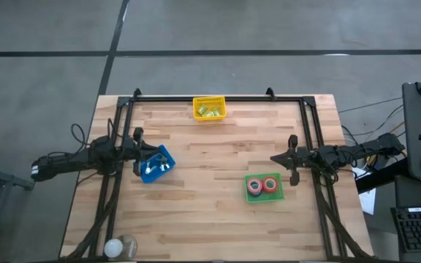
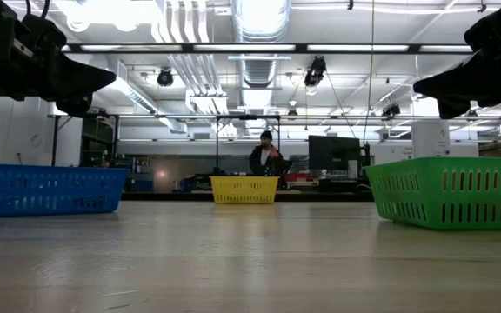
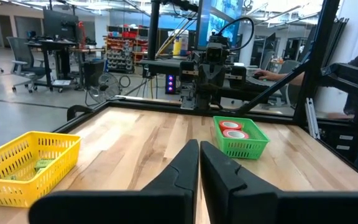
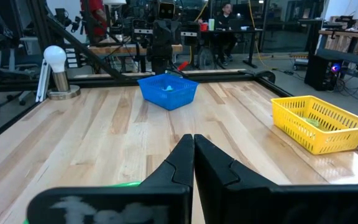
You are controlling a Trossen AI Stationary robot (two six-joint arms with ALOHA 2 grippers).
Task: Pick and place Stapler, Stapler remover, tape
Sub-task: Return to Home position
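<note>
Both claws were pressed together: left claw [image 3: 199,144] beside the blue bin [image 4: 166,94], right claw [image 4: 193,138] beside the green bin [image 3: 242,147] of tape [image 3: 232,129].

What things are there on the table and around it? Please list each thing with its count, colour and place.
wooden table: one, pale, inside a black frame.
yellow plastic basket: one, centre of the far edge, small green items inside.
blue plastic basket: one, left side, by the left arm.
green plastic basket: one, right side, by the right arm.
ring-shaped tape rolls: three visible, two red and one dark blue, in the green basket.
white bulb lamp: one, near left corner.
person: at least one, dark clothes, room behind.
left claw: dark, shut, raised.
right claw: dark, shut, raised.
</note>
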